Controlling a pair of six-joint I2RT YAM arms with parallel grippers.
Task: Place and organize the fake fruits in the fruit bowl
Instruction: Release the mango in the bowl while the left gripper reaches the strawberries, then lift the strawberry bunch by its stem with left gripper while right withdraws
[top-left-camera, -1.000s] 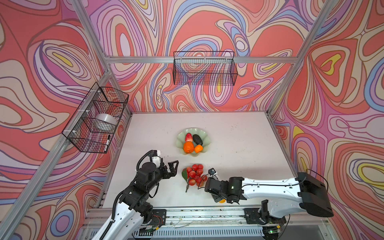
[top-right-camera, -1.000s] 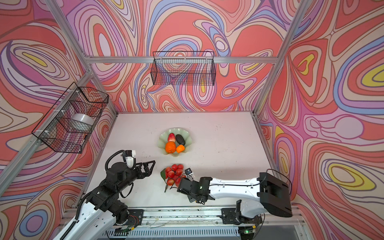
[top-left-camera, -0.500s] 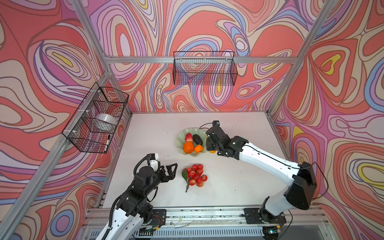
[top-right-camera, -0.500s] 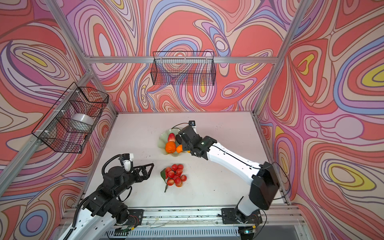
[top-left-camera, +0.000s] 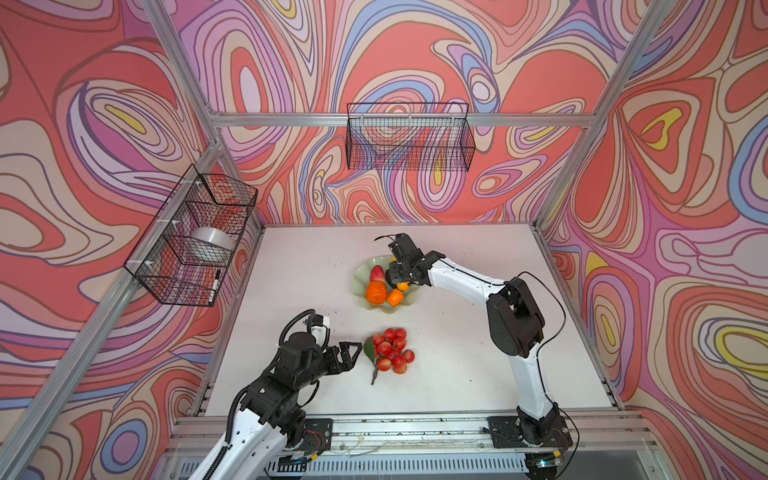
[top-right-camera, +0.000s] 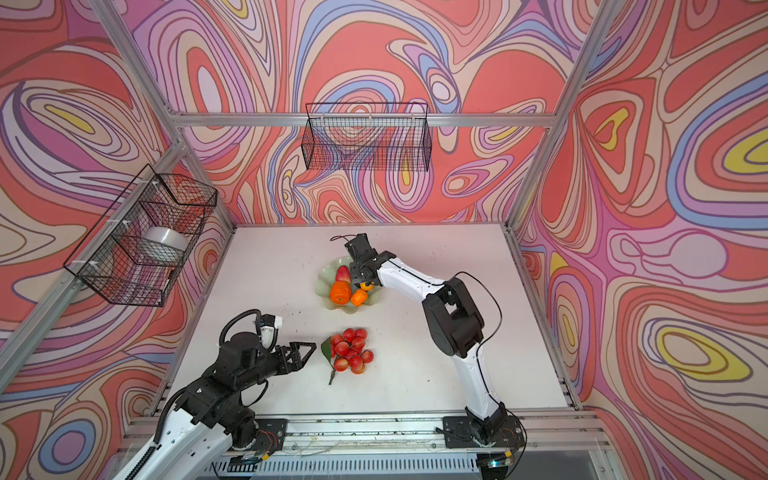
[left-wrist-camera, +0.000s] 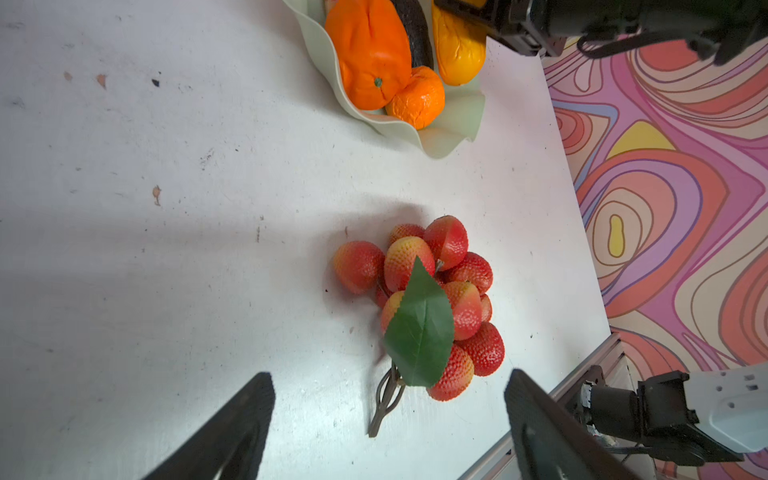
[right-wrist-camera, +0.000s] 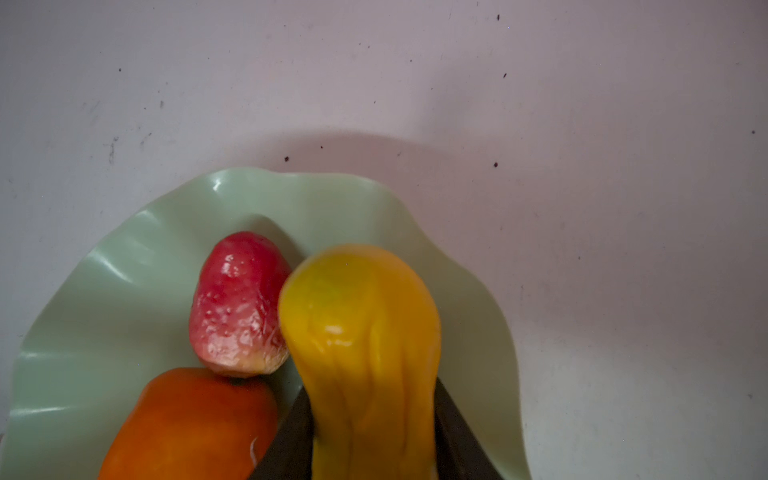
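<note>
1. The fruit bowl (top-left-camera: 360, 277) (top-right-camera: 325, 279), pale green with a wavy rim, sits on the white table (top-left-camera: 457, 332) a little below the centre of both top views
2. Inside it the pear-like fruit (top-left-camera: 377, 274) (right-wrist-camera: 239, 303) lies at the upper left. The larger orange (top-left-camera: 375, 292) (left-wrist-camera: 370, 54) is just below it, and the smaller orange (top-left-camera: 395, 297) (left-wrist-camera: 417, 97) touches that one at its lower right, near the bowl's lower rim
3. The avocado (left-wrist-camera: 411, 33) shows clearly only in the left wrist view, lying between the larger orange and the ribbed yellow oblong (right-wrist-camera: 365, 345) (left-wrist-camera: 457, 45)
4. The right claw (top-left-camera: 397, 276) (right-wrist-camera: 372, 399) is clamped on the ribbed yellow oblong over the right half of the bowl, with a dark finger on each side of it. The free end of the oblong is beside the pear-like fruit, and whether it rests on the dish cannot be told
5. The red grape bunch (top-left-camera: 390, 349) (left-wrist-camera: 436, 299) lies on the table outside the bowl, below it at the lower centre of both top views. Its green leaf (left-wrist-camera: 419, 328) is on the left side and its stem points toward the bottom edge
6. The left claw (top-left-camera: 351, 353) (left-wrist-camera: 388, 380) is just left of the leaf, its jaws apart and holding nothing
7. The side wire basket (top-left-camera: 195, 245) at the left holds a white round bowl (top-left-camera: 212, 241), and the back wire basket (top-left-camera: 409, 137) hangs on the far wall
</note>
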